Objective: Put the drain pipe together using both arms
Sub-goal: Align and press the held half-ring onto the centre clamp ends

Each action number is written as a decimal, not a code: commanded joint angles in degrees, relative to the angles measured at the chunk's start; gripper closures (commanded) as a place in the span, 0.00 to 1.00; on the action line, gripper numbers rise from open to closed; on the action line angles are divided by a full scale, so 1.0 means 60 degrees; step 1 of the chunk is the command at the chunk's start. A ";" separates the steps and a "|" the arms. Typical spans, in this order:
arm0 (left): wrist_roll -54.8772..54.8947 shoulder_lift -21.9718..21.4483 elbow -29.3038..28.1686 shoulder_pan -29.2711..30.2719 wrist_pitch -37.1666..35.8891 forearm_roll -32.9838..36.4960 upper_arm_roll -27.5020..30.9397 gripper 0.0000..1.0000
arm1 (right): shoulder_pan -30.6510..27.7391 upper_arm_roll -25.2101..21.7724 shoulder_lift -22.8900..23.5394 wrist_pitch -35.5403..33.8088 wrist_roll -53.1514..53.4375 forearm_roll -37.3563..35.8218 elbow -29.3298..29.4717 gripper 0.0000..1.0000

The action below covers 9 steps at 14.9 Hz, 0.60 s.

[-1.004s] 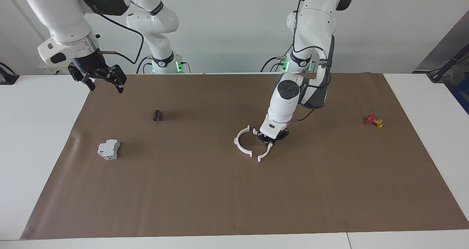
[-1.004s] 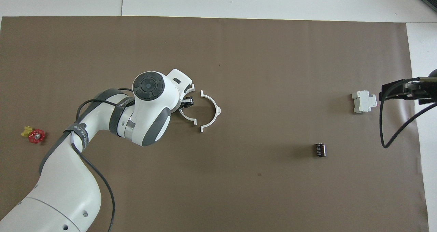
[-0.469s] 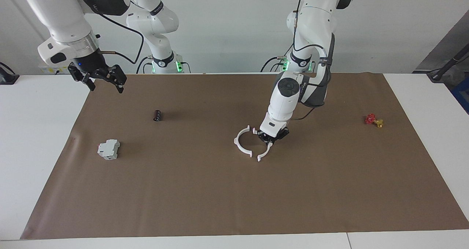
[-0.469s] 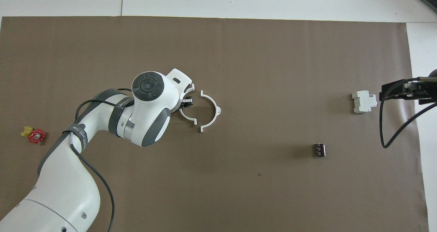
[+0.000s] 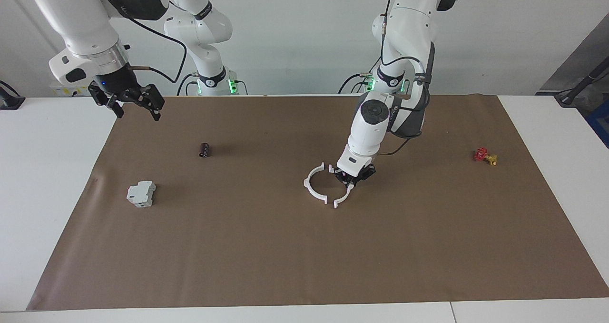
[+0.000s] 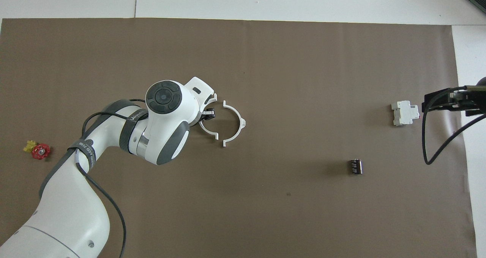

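The drain pipe is in two white half-circle arcs in the middle of the brown mat. One arc [image 5: 311,186] lies flat on the mat, also in the overhead view [image 6: 237,125]. My left gripper [image 5: 351,180] is shut on the other arc [image 5: 342,198] at its middle and holds it beside the first, open sides facing, tabs close but apart. In the overhead view the left gripper [image 6: 208,114] and its arc [image 6: 208,131] show under the wrist. My right gripper [image 5: 135,106] is open and empty, waiting in the air over the mat's edge at the right arm's end [image 6: 442,100].
A grey-white boxy block [image 5: 141,193] [image 6: 405,113] and a small black cylinder [image 5: 204,149] [image 6: 355,166] lie toward the right arm's end. A red and yellow valve [image 5: 484,156] [image 6: 37,150] lies toward the left arm's end.
My left arm has risen slightly with its arc, whose lower tab has shifted a little toward the lying arc. The right arm has not moved.
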 commanded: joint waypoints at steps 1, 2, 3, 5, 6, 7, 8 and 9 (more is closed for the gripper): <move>0.0046 -0.0353 -0.0317 -0.0153 -0.0008 0.0145 0.0103 1.00 | 0.0013 -0.0075 -0.0174 -0.0077 -0.0198 0.0174 -0.0161 0.00; 0.0046 -0.0382 -0.0317 -0.0196 -0.0008 0.0145 0.0103 1.00 | 0.0013 -0.0075 -0.0174 -0.0077 -0.0198 0.0174 -0.0161 0.00; 0.0046 -0.0469 -0.0317 -0.0197 -0.0023 0.0145 0.0103 1.00 | 0.0013 -0.0075 -0.0174 -0.0077 -0.0198 0.0174 -0.0161 0.00; 0.0046 -0.0543 -0.0463 -0.0211 -0.0009 0.0145 0.0118 1.00 | 0.0013 -0.0075 -0.0174 -0.0077 -0.0198 0.0174 -0.0161 0.00; 0.0046 -0.0630 -0.0551 -0.0197 0.0021 0.0159 0.0104 1.00 | 0.0013 -0.0075 -0.0174 -0.0077 -0.0198 0.0174 -0.0161 0.00; 0.0061 -0.0660 -0.0624 -0.0197 0.0050 0.0159 0.0118 1.00 | 0.0013 -0.0075 -0.0174 -0.0077 -0.0198 0.0174 -0.0161 0.00; 0.0061 -0.0646 -0.0683 -0.0197 0.0094 0.0174 0.0118 1.00 | 0.0013 -0.0075 -0.0174 -0.0077 -0.0198 0.0174 -0.0161 0.00; 0.0075 -0.0588 -0.0742 -0.0197 0.0210 0.0188 0.0118 1.00 | -0.0001 -0.0075 -0.0174 -0.0077 -0.0198 0.0174 -0.0161 0.00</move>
